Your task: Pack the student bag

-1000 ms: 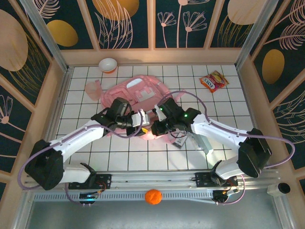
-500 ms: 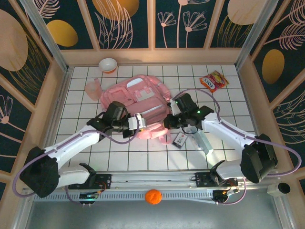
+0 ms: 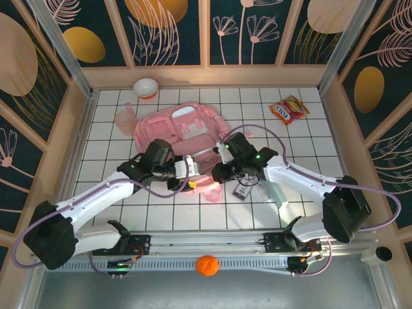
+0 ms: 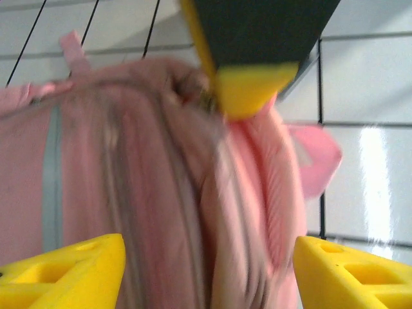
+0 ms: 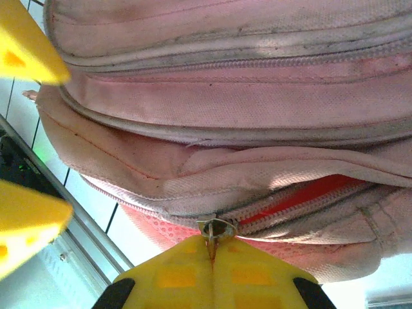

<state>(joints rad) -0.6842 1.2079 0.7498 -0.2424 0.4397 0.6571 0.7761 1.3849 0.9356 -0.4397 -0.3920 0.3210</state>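
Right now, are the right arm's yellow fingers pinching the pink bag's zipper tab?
Yes, the right gripper is shut, with the metal zipper pull of the student bag caught at its tips.

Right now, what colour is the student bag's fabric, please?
The student bag is pink; right wrist view.

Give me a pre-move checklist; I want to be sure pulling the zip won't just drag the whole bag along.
1. Right gripper pinching the zipper pull: ok, shut on it.
2. Left gripper bracing the student bag: not ok, jaws open astride the fabric.
3. Zipper track ahead free of folds: cannot tell.
4. Snack packet clear of the arms: ok, on the far right tiles.
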